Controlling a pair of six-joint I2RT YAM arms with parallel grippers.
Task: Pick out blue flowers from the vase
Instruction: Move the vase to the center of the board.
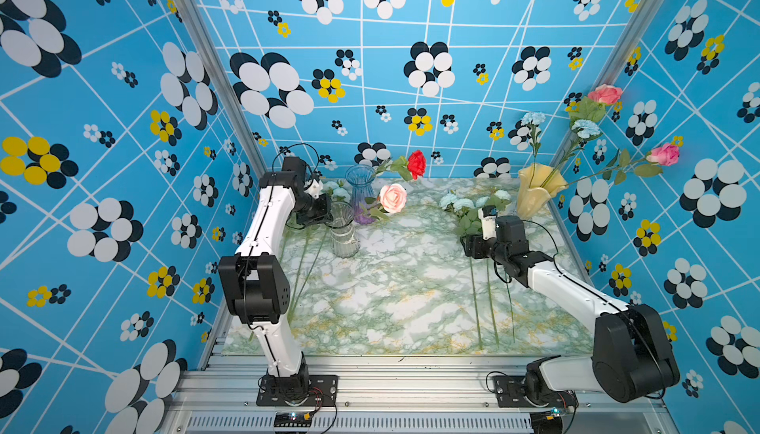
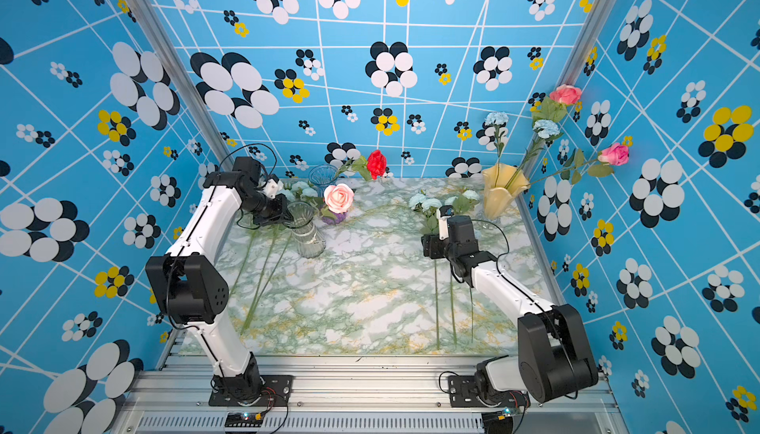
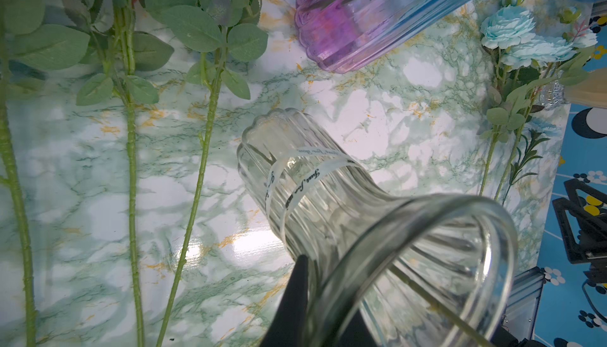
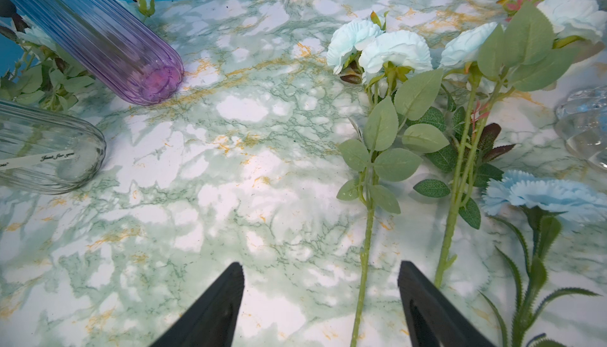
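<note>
Right gripper released, jaws spread over one stem; blue flowers bloom at its twelve o'clock. Left gripper clenched on clear vase rim, nine o'clock side.

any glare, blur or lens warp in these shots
Left wrist view: a white glare patch on the table beside the clear vase, whose near rim looks soft. Right wrist view: blue flowers sharp, with only soft shadows. Both top views: the wide-angle lens bows the lines on the wall.
</note>
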